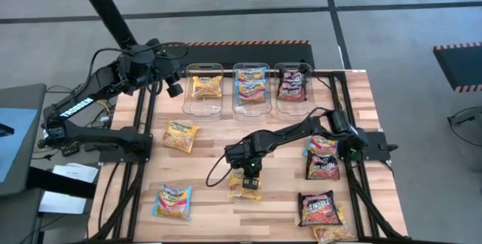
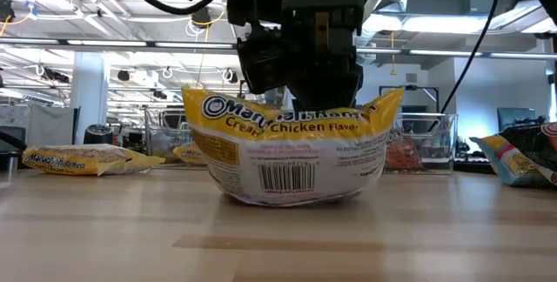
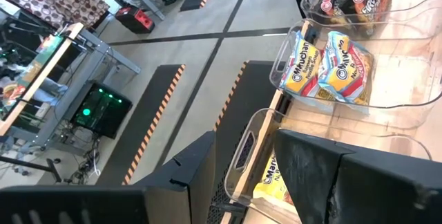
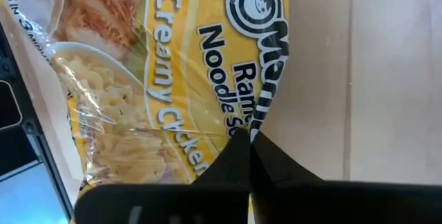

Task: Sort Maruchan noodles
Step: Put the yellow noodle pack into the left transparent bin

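From above, the right gripper [image 1: 246, 178] is seen lowered onto a yellow packet [image 1: 245, 186] a little in front of the table's [image 1: 226, 214] middle, its fingers closed on the wrapper. Three clear bins [image 1: 203, 93] stand in a row along the far edge, holding yellow, blue-and-pink and dark packets in turn. Other packets lie loose: a yellow one [image 1: 181, 136] toward the left edge, a blue-and-pink one [image 1: 172, 202] at the front left, and dark ones [image 1: 323, 166] by the right edge. The left gripper [image 1: 169, 74] is held idle beyond the far left corner, beside the bins.

At table height, the yellow packet [image 2: 294, 147] is shown pinched at its middle, both ends bowed upward, its underside resting on the wood.

In the left wrist view, the bins [image 3: 345, 65] and the floor are seen past that arm's fingers; whether they are parted cannot be told.

In the right wrist view, the fingertips [image 4: 248, 156] are shown pressed together on a fold of film of the packet [image 4: 166, 79]. Since only film appears to be caught, a straight, slow lift would be advised. A clear path to the leftmost bin is judged to exist, provided its wall is cleared by the hanging packet.
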Controlling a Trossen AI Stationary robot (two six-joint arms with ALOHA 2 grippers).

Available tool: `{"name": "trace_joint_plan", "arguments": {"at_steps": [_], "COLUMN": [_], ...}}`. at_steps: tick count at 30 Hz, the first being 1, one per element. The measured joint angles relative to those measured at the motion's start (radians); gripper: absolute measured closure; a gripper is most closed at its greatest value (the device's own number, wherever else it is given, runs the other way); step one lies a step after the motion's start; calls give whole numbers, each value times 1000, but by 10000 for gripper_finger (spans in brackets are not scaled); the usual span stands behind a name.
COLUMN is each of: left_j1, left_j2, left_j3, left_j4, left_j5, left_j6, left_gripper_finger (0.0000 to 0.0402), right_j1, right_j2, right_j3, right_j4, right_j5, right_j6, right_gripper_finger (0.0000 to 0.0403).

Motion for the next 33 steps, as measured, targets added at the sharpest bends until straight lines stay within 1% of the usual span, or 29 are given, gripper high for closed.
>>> {"name": "trace_joint_plan", "arguments": {"at_steps": [4,8,18,24,33], "left_j1": [0,0,0,0,0], "left_j2": [0,0,0,0,-1], "left_j3": [0,0,0,0,0], "left_j4": [-1,-4,-39,-49,-49], "left_j5": [0,-1,-1,-20,-46], "left_j6": [0,23,10,10,-8], "left_gripper_finger": [260,260,260,260,260], "right_j1": [-1,-4,-38,-96,-241], "right_j2": [2,5,5,5,4], "right_j3": [11,68,311,443,598], "right_j4": [-13,-37,-199,-283,-289], "right_j5": [0,20,213,291,348], "right_j6": [18,13,-35,-99,-256], "right_gripper_finger": [397,398,400,400,400]}}
